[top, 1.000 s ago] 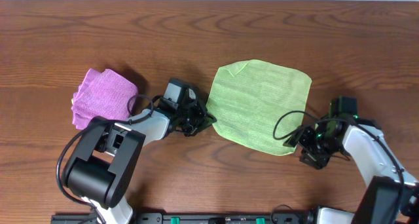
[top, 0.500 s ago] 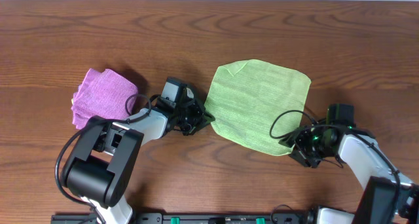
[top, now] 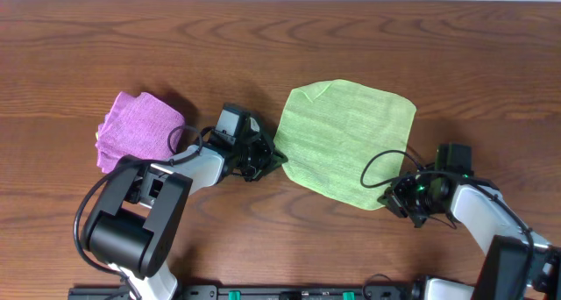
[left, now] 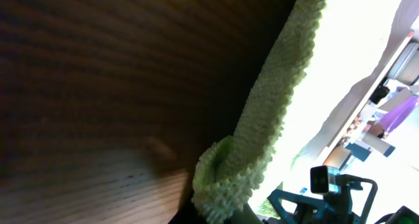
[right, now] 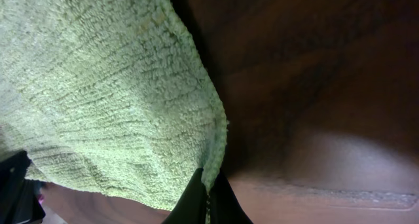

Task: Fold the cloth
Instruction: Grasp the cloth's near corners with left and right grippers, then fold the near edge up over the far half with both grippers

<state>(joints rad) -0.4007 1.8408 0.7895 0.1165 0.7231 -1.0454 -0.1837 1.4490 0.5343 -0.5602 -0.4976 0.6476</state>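
Observation:
A light green cloth (top: 346, 140) lies flat in the middle of the wooden table. My left gripper (top: 273, 160) is shut on the cloth's near left corner; in the left wrist view that corner (left: 226, 185) is bunched between the jaws. My right gripper (top: 393, 195) is shut on the near right corner. The right wrist view shows the cloth's edge (right: 213, 165) pinched between two dark fingertips (right: 194, 201). Both arms lie low on the table at the cloth's near side.
A crumpled pink cloth (top: 136, 131) sits to the left of my left arm. Bare wooden table (top: 289, 46) stretches beyond the green cloth. A black rail (top: 289, 291) runs along the near edge.
My right gripper has slid left to the cloth's near right corner and closed on it. The left gripper keeps its hold and has not moved.

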